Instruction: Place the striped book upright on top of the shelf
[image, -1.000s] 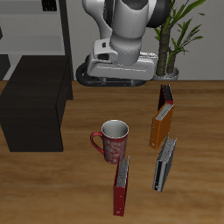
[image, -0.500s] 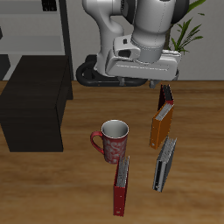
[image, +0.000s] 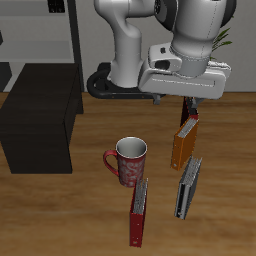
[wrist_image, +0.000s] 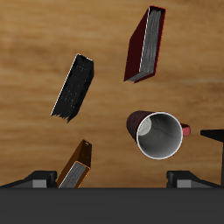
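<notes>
End effector (image: 187, 103) has travelled sideways and now hangs open and empty over the orange book (image: 183, 142); continue forward to the striped book (image: 188, 186).

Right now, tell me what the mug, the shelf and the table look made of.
Mug: probably glazed ceramic, red patterned outside, pale smooth inside. Shelf: matte black, perhaps painted wood or laminate; faint grain shows. Table: wood or wood-look veneer, with visible brown grain.
</notes>
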